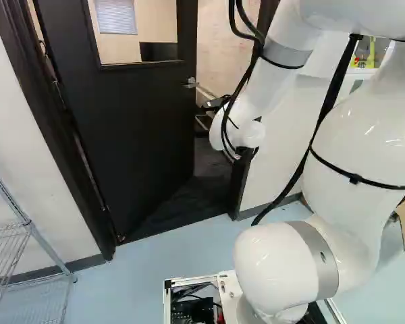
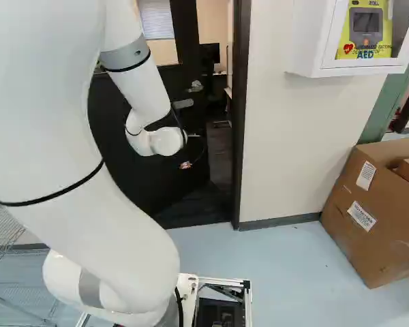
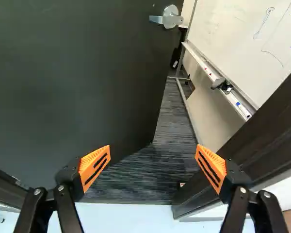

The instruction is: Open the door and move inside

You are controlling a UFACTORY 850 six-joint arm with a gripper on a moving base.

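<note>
Well, the door [image 1: 121,128] stands ajar, swung inward, with its handle [image 3: 169,18] near the free edge and a window [image 1: 138,27] in its upper part. The gripper [image 2: 191,162] is in front of the door, facing the gap at its free edge, jaws released and spread wide. Through the gap, dark carpet [image 3: 153,170] runs beyond the door, and past the door's free edge is a whiteboard [image 3: 233,34]. A wire rack [image 1: 28,226] stands to the door's left in the left base view; in the right base view a wall case [image 2: 307,61] and a box [image 2: 368,235] are to its right.
</note>
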